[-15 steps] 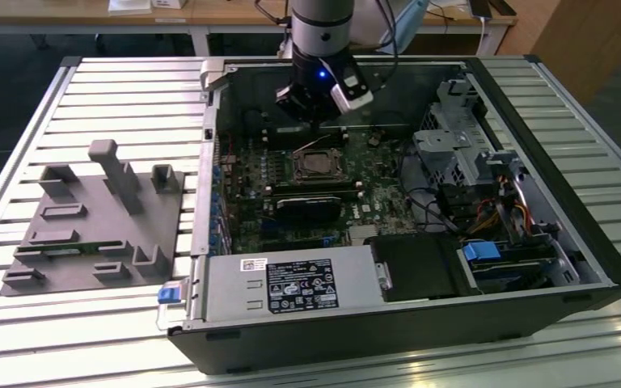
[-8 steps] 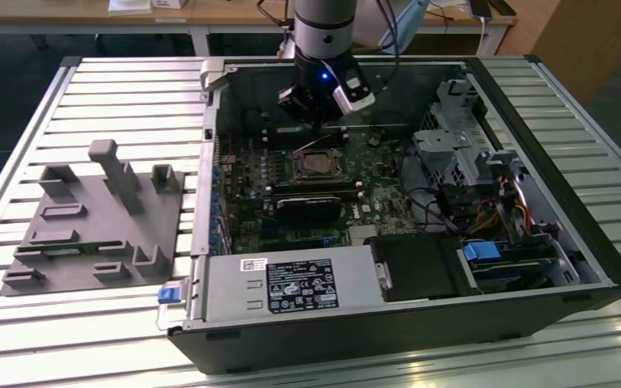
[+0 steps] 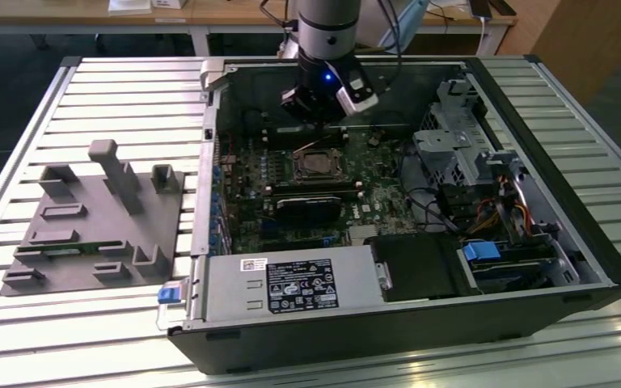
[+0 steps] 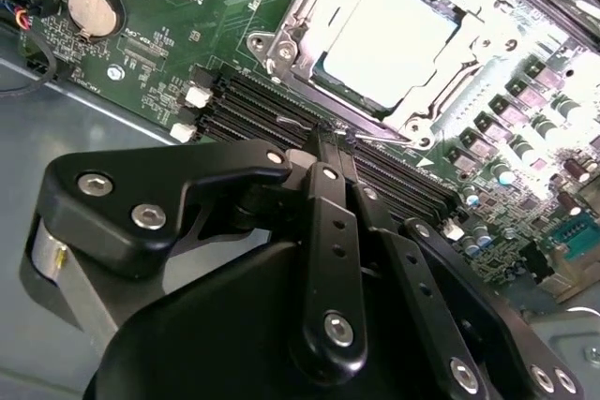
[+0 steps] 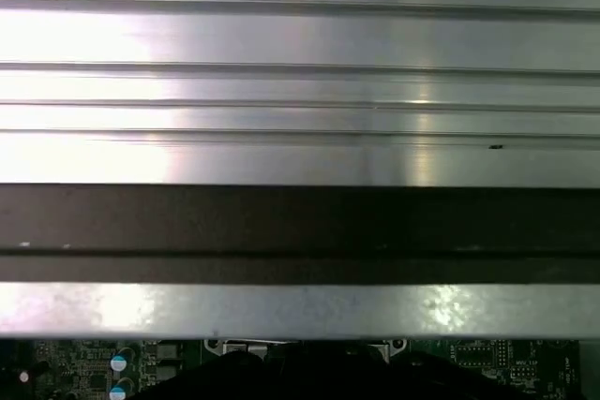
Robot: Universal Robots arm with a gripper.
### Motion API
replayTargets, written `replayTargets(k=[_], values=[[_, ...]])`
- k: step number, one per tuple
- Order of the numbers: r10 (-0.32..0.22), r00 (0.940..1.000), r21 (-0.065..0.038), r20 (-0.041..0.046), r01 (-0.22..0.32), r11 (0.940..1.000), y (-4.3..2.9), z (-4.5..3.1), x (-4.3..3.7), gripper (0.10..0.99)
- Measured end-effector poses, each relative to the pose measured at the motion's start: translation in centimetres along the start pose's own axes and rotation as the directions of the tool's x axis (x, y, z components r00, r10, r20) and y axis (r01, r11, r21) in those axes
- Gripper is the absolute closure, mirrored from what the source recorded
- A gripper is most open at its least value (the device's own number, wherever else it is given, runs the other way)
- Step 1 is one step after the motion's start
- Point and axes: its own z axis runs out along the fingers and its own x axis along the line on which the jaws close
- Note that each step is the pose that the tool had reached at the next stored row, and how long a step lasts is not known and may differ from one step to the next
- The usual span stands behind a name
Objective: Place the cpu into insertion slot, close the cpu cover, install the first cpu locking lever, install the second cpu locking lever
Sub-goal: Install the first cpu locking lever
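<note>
- Arm (image 3: 327,32) standing near-vertical over the far side of the open computer case (image 3: 548,267) in the exterior view, its end effector (image 3: 313,113) hanging above the green motherboard (image 3: 370,174), just beyond the insertion slot (image 3: 295,168).
- In the second wrist view the end effector (image 4: 323,142) is drawn narrow, tips together with nothing between them, over the black memory slots (image 4: 253,110) beside the socket; whether it touches the board cannot be told.
- Black heatsink block (image 3: 310,212) sits on the slot's near side, with the power supply (image 3: 278,287) nearer still and a drive cage (image 3: 456,153) at the exterior view's right.
- A coin cell (image 4: 92,8) sits on the board, well apart from the socket.
- Grey fixture tray (image 3: 95,218) rests on the slatted metal surface (image 3: 30,323), at the exterior view's left of the case.
- The cpu (image 4: 394,39) lies flat in the insertion slot, silver top up, with the cpu cover (image 4: 281,39) lying down around it.
- Being square, the cpu has no long axis; its edges run parallel to the board's.
</note>
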Motion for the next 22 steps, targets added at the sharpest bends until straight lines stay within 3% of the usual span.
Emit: replayTargets(k=[22], values=[[0.000,1.0000,0.000,0.0001,0.000,1.0000,-0.09,1.23,-1.24,0.965]])
